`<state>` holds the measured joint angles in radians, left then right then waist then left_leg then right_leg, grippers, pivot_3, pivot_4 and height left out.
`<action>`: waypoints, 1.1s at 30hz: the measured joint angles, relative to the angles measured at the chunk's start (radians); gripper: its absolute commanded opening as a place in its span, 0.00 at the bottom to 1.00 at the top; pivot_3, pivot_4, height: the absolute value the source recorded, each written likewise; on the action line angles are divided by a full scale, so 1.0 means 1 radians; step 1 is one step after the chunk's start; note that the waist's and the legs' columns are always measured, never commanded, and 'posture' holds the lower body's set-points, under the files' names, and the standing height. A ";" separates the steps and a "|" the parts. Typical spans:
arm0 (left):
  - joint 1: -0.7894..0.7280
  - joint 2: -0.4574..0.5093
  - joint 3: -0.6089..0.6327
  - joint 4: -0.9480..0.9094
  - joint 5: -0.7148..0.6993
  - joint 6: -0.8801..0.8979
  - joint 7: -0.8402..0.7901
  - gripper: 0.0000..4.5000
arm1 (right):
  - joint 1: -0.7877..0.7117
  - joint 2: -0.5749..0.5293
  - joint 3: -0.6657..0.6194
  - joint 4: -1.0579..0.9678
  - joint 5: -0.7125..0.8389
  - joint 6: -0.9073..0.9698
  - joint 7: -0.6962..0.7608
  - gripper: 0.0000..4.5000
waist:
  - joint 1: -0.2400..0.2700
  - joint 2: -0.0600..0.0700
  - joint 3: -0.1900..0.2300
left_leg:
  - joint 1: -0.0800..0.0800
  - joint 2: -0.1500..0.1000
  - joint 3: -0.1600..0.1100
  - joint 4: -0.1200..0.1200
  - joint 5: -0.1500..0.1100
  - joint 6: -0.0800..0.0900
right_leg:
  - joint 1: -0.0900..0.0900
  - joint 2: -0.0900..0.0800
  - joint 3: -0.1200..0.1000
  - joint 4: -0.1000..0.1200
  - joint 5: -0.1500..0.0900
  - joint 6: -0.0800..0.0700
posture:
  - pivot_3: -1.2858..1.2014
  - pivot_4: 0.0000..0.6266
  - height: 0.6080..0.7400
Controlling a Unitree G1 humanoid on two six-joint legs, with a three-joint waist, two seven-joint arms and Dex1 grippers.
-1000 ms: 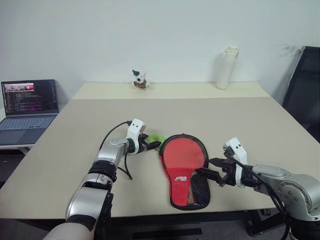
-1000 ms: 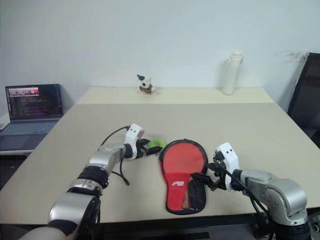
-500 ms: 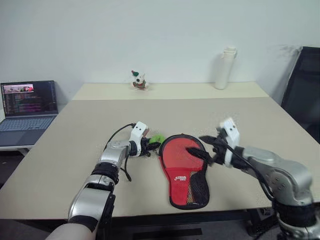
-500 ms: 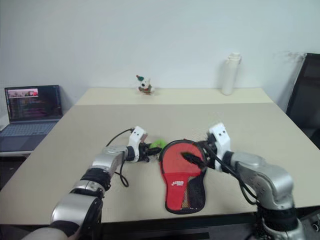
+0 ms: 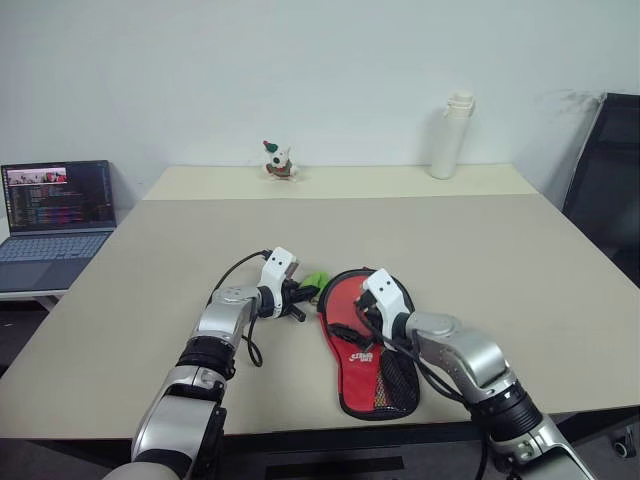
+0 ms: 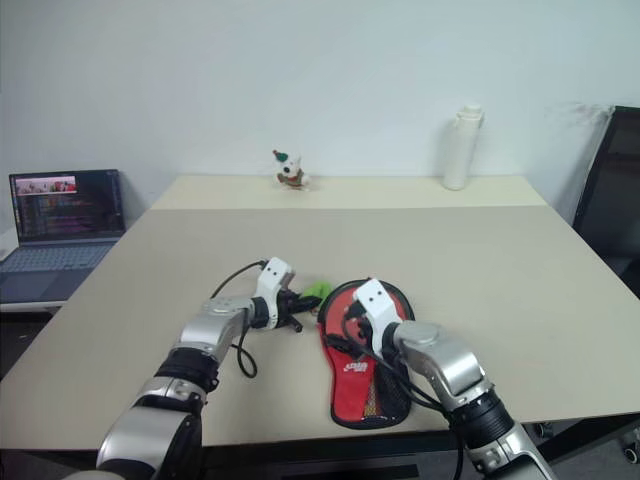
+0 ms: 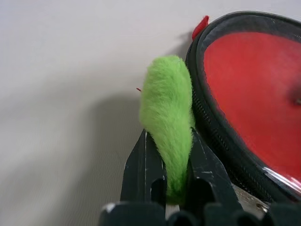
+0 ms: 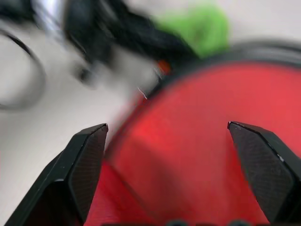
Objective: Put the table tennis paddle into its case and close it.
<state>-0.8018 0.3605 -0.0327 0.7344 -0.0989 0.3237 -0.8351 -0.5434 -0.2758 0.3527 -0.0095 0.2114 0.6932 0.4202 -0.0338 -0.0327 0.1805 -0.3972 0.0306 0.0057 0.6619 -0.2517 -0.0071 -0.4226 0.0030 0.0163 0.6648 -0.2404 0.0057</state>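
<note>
My left gripper [image 7: 169, 160] is clamped on the fuzzy green pull tag [image 7: 167, 113] of the case [image 5: 365, 340], pinching it low down so the tuft sticks out past the fingertips. In the head views that grip sits just left of centre, at the case's rounded top edge. I judge I hold the tag because it is the handle for the zip — pulling it should run the slider round the rim and shut the pouch.

My right gripper [image 8: 176, 169] hangs over the round part of the case with its fingers spread wide, one black finger [image 8: 84, 165] at the lower left of its wrist view and the other at the lower right, red fabric between them. It grips nothing. I judge it is there to press or steady the pouch, so the soft fabric does not drag along when the tag is pulled.

The case lies flat on the beige table [image 5: 480, 250], lower centre of the head views, red side up, mesh pocket towards the bottom edge. I cannot see the paddle itself — I judge it already sits inside, since the pouch looks filled out.

A white logo is printed on the red, but too small to read.
</note>
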 measured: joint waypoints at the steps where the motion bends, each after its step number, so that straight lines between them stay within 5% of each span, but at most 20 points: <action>1: 0.000 0.002 0.000 0.000 0.000 -0.001 0.000 0.00 | 0.010 -0.002 -0.001 0.002 -0.013 -0.017 0.000 1.00 | 0.000 0.000 0.000 | 0.000 0.000 0.000 0.000 0.000 0.000 | 0.000 0.000 0.000 0.000 0.000 0.000 | 0.52 0.24 1.00; 18: -0.364 -0.084 -0.030 0.553 0.171 -0.262 0.325 0.00 | 0.077 0.025 -0.015 -0.060 -0.057 -0.013 0.020 1.00 | 0.001 -0.001 -0.001 | 0.000 0.000 0.001 0.000 0.000 0.000 | 0.001 0.001 -0.002 0.000 0.000 0.000 | 0.52 0.24 1.00; 33: -0.496 -0.302 -0.159 0.658 0.423 -0.488 0.537 0.00 | 0.250 0.011 0.072 -0.332 -0.074 0.112 0.036 1.00 | 0.005 -0.003 -0.002 | -0.001 -0.002 0.002 0.000 0.000 -0.001 | 0.002 -0.001 -0.003 -0.001 0.000 0.002 | 0.52 0.24 1.00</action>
<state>-1.2976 0.0588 -0.1913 1.3924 0.3237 -0.1648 -0.2985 -0.2939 -0.2645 0.4245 -0.3413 0.1369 0.8054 0.4566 -0.0288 -0.0354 0.1790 -0.3977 0.0282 0.0077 0.6623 -0.2517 -0.0076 -0.4211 0.0021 0.0132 0.6640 -0.2402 0.0072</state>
